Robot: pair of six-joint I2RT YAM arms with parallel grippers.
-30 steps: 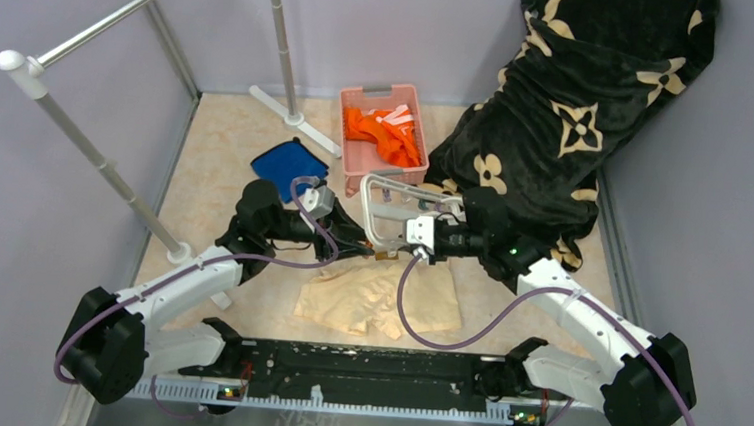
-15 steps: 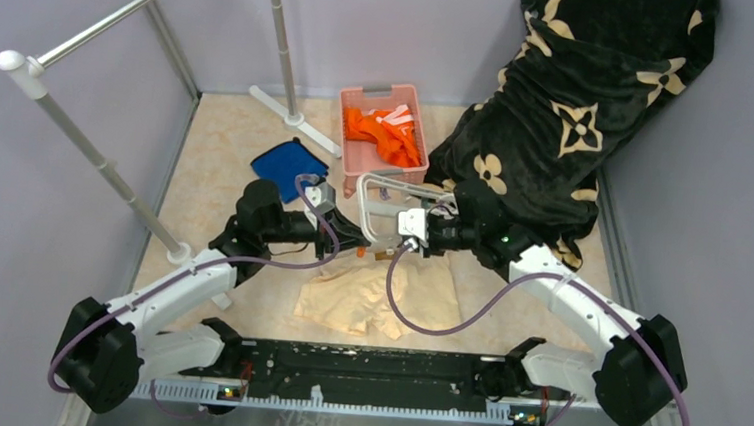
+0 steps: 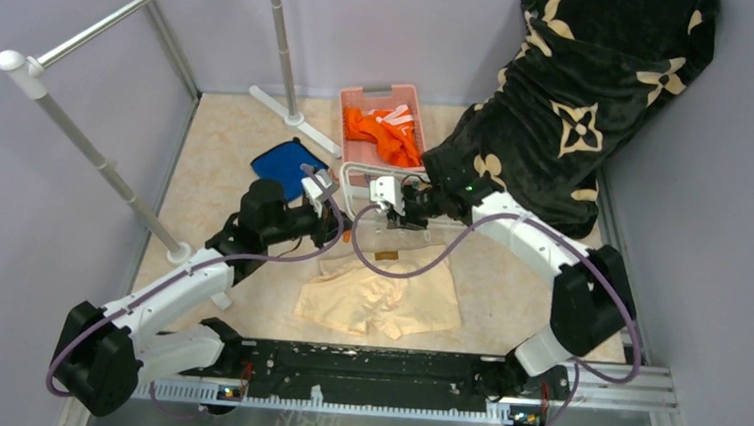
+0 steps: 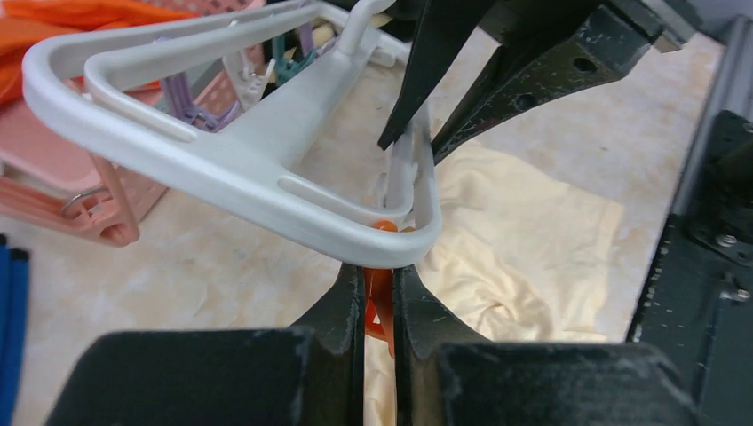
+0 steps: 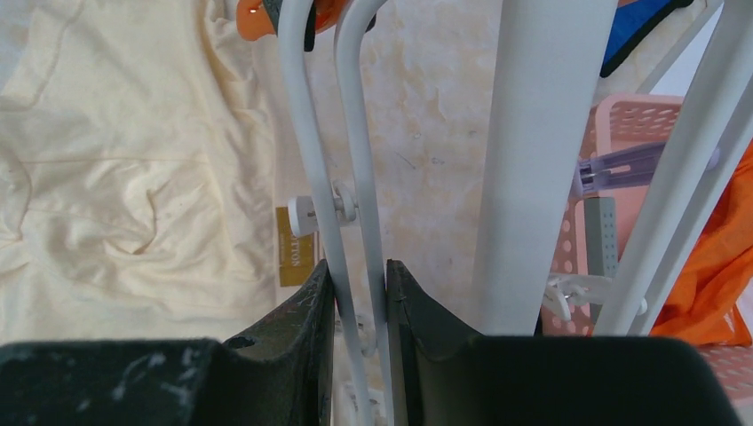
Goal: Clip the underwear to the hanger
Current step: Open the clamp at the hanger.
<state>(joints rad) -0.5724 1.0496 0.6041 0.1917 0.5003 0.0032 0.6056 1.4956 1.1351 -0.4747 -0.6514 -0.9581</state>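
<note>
The underwear (image 3: 379, 298), pale peach, lies flat on the floor near the arms' bases, its label (image 5: 294, 257) showing under the hanger. The hanger (image 3: 348, 185), a white plastic frame, hangs above the floor between the two grippers. My right gripper (image 5: 357, 277) is shut on two thin bars of the hanger (image 5: 351, 133); from above it (image 3: 373, 206) is just in front of the basket. My left gripper (image 4: 379, 277) is shut on an orange clip (image 4: 380, 302) that dangles under the hanger's rounded corner (image 4: 391, 253). The underwear (image 4: 524, 231) lies below and apart from the clip.
A pink basket (image 3: 357, 99) with orange clothes stands just behind the hanger. A blue folded cloth (image 3: 289, 164) lies left of it. The grey rack pole (image 3: 105, 169) and its foot (image 3: 294, 119) are at the left. A black flowered blanket (image 3: 582, 97) covers the right rear.
The right arm has carried the hanger away from the bases and left, toward the basket. The left gripper has followed and closed on the orange clip. The underwear has not moved.
</note>
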